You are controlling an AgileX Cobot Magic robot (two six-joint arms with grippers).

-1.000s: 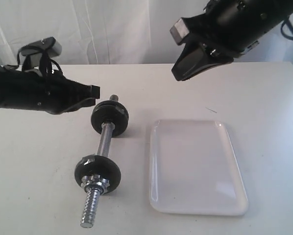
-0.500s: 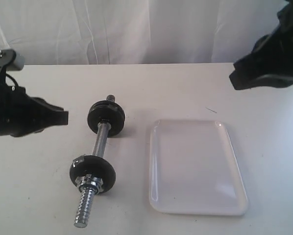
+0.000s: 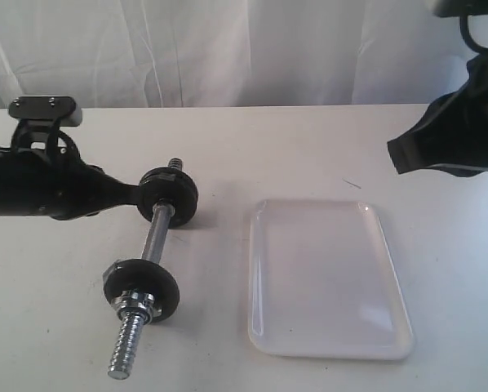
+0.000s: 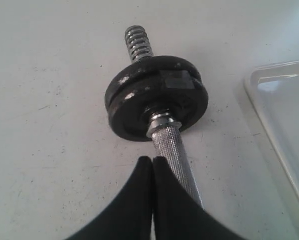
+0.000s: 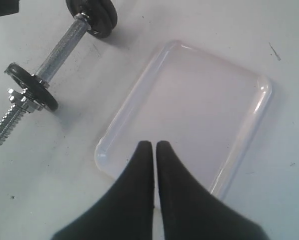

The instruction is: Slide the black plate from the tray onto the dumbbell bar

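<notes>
well, no disc lies in the tray (image 5: 199, 100); the black plate (image 4: 149, 67) looks to sit on the dumbbell bar (image 4: 174, 150), stacked with a second disc just ahead of the left gripper (image 4: 152, 162). its jaws are pressed together, holding nothing, tips beside the knurled shaft. right gripper (image 5: 150, 147) likewise closed and empty, above the tray. plate reads as stiff, heavy metal, matte, not fragile; best pinched across the rim, edge-on.

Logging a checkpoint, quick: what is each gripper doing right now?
Left gripper: closed, holding nothing.
Right gripper: closed, holding nothing.
</notes>
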